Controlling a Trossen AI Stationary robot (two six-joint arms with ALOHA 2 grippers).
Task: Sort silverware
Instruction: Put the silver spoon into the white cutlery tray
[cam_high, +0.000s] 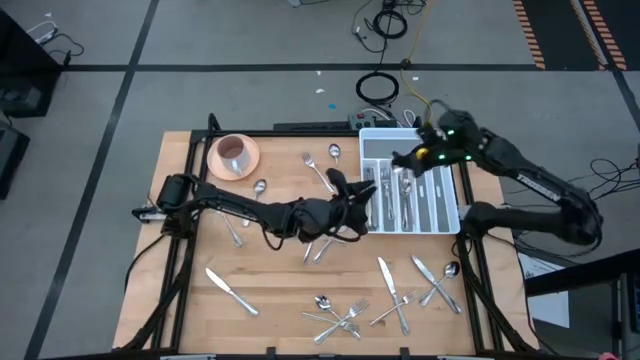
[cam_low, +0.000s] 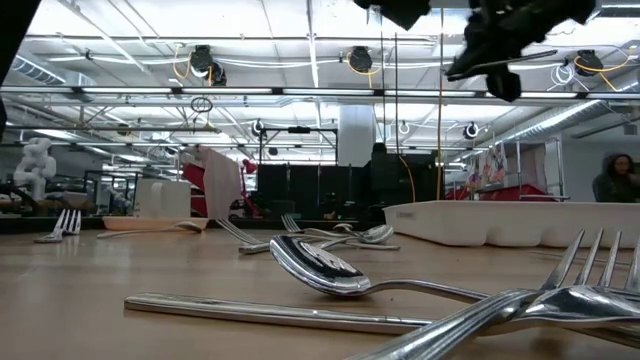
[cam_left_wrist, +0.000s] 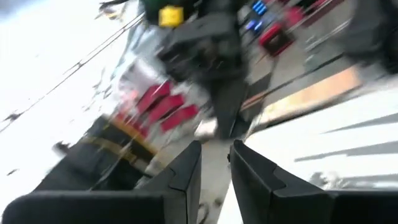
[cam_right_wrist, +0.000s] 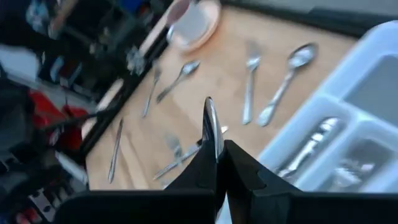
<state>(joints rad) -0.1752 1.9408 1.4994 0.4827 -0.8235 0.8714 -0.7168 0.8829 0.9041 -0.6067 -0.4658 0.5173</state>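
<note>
Silverware lies scattered over the wooden table: a heap of forks and spoons (cam_high: 340, 318) near the front edge, a knife (cam_high: 228, 290) at the front left, and a spoon (cam_high: 335, 152) toward the back. More pieces lie in the white divided tray (cam_high: 452, 215). My right gripper (cam_high: 400, 160) hangs over the tray's far left part, shut on one slim silver piece (cam_right_wrist: 209, 124). My left gripper (cam_high: 365, 195) is level at the tray's left edge. Its fingers (cam_left_wrist: 216, 165) stand apart with nothing between them. My right gripper pinches a slim silver piece between its two fingers, and the fingers hide which end they are on. The piece's free end (cam_right_wrist: 209, 109) sticks out past the fingertips, seen edge-on. The fingers slant downward, and the piece is lifted clear of table and tray.
A pink cup on its saucer (cam_high: 233, 153) stands at the back left. Knives, a fork and a spoon (cam_high: 430, 280) lie at the front right. Low down, a spoon (cam_low: 315, 265) and forks lie close to the front edge. Cables and a power strip sit behind the table.
</note>
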